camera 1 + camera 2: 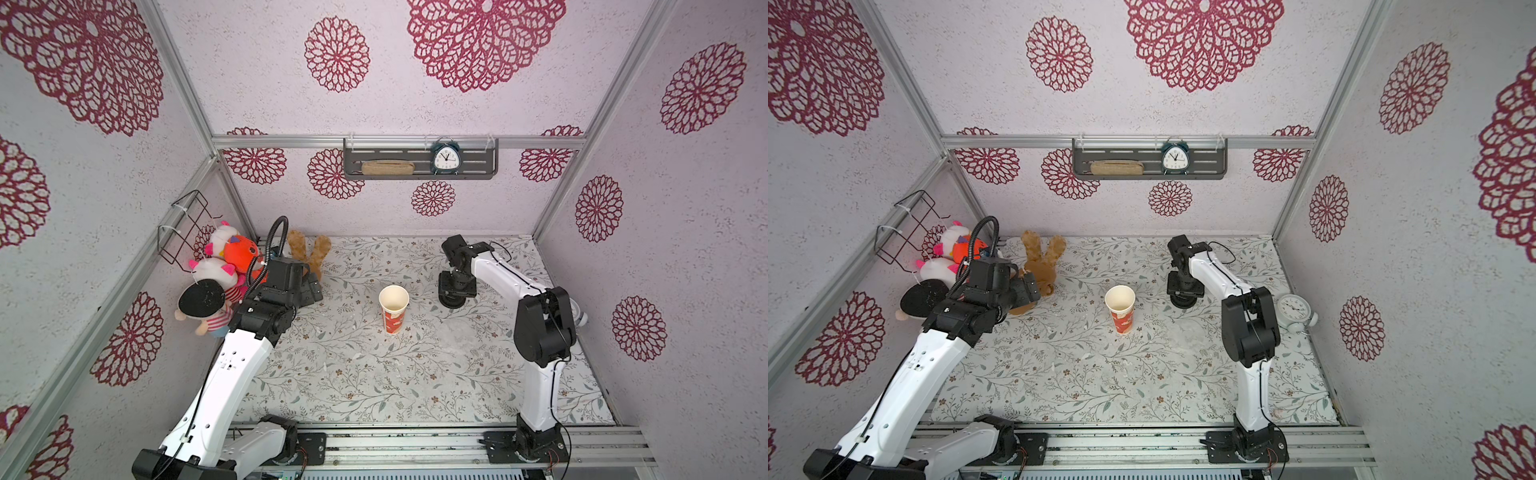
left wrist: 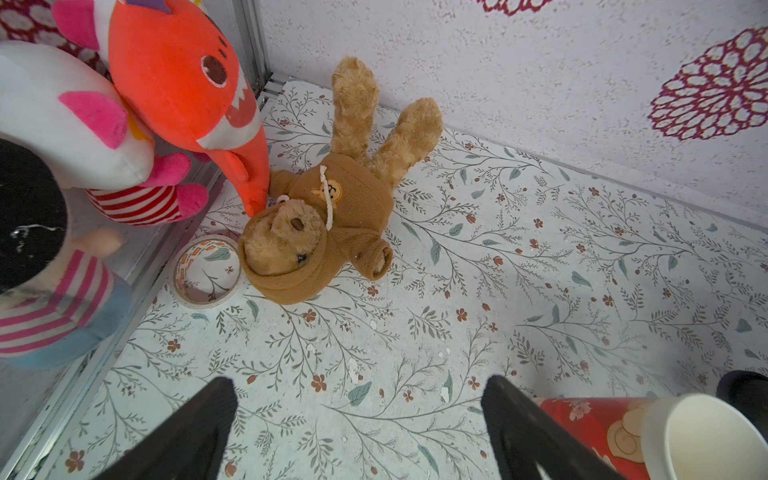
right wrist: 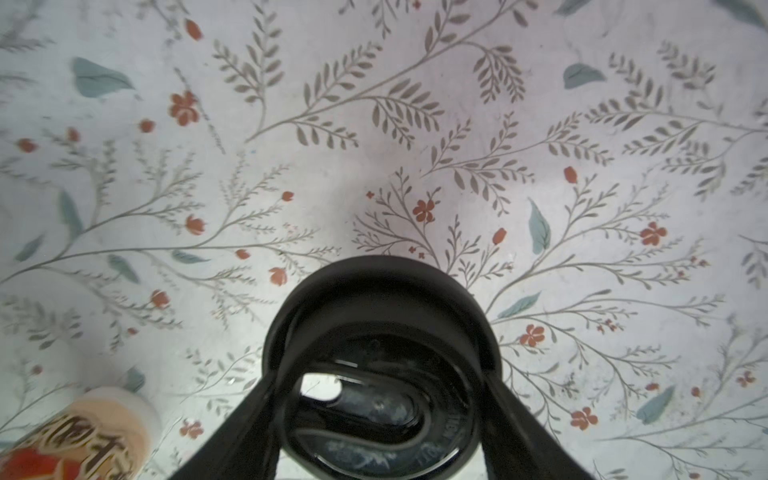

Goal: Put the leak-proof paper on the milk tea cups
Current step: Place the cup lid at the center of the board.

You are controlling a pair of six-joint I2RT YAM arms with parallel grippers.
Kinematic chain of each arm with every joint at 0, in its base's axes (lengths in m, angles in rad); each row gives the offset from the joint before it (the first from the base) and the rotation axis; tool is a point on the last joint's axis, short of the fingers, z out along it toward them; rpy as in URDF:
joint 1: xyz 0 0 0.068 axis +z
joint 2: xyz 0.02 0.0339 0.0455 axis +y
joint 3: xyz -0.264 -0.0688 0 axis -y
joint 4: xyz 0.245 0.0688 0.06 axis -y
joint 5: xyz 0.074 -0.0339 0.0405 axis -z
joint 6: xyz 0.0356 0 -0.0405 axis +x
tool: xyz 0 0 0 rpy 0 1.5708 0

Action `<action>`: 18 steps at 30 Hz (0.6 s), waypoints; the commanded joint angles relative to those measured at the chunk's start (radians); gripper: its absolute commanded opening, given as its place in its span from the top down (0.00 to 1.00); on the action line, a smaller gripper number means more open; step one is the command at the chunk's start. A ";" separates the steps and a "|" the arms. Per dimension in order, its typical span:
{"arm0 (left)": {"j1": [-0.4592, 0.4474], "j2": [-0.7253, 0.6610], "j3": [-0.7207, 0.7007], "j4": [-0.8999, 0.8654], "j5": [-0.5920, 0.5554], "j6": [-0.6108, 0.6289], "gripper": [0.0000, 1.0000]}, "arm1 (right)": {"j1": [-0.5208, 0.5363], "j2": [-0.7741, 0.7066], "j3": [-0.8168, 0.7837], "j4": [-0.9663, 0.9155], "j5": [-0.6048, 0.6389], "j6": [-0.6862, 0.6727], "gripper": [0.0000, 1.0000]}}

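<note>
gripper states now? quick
Left gripper: open, empty.
Right gripper: closed on the black lid.

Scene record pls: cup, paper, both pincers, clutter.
cup: upright, central, mouth uncovered
leak-proof paper: not visible in any view
left pincer: open, empty, near teddy bear
right pincer: straddles black lid, grip unclear
clutter: plush toys, tape roll
</note>
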 commanded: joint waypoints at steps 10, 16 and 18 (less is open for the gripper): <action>-0.013 -0.024 -0.016 -0.005 0.020 0.005 0.03 | 0.024 0.015 -0.094 0.046 -0.026 -0.001 0.33; -0.013 -0.028 -0.022 -0.007 0.019 0.006 0.03 | 0.030 0.067 -0.100 0.080 -0.023 0.018 0.32; -0.014 -0.030 -0.026 -0.007 0.019 0.009 0.03 | 0.029 0.086 -0.099 0.088 -0.022 0.021 0.31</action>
